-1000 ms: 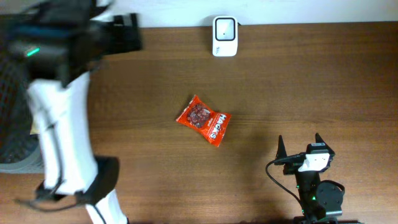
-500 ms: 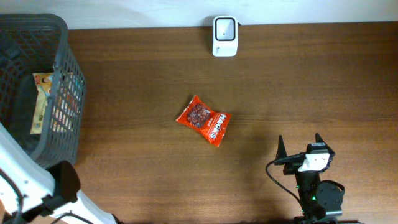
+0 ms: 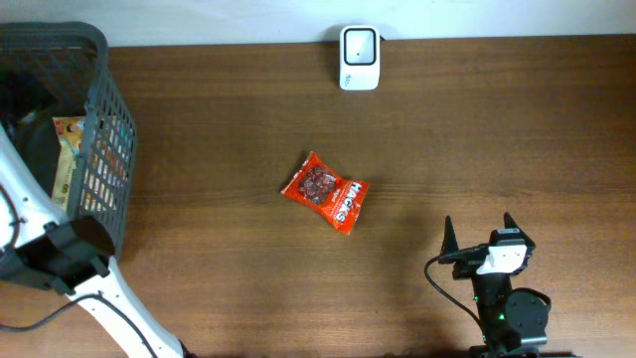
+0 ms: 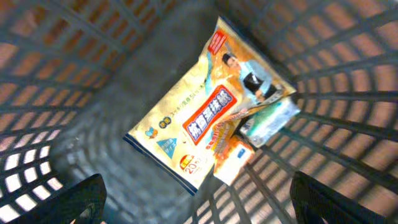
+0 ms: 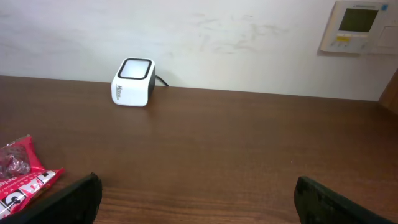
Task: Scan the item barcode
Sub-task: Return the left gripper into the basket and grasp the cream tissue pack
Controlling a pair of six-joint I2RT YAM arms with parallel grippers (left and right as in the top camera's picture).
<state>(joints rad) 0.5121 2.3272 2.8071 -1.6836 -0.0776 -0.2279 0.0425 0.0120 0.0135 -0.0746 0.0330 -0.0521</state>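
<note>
Three packets lie in the grey mesh basket (image 4: 348,62) at the table's (image 3: 199,278) left end. On top is a yellow snack bag (image 4: 205,118), flat and face up. Half under it are a pale green pack (image 4: 270,121) and an orange-and-white pack (image 4: 233,158).

The left gripper (image 4: 199,202) hangs directly above them with its fingers spread wide, holding nothing. In the wrist view the bag's long axis runs diagonally, from lower left to upper right, so the jaws probably need to turn across it.

The right gripper (image 3: 478,234) is parked well apart at the near right, equally wide and empty. A red snack packet (image 3: 326,191) lies mid-table, left of both it and the barcode scanner (image 3: 359,57) at the far edge.
</note>
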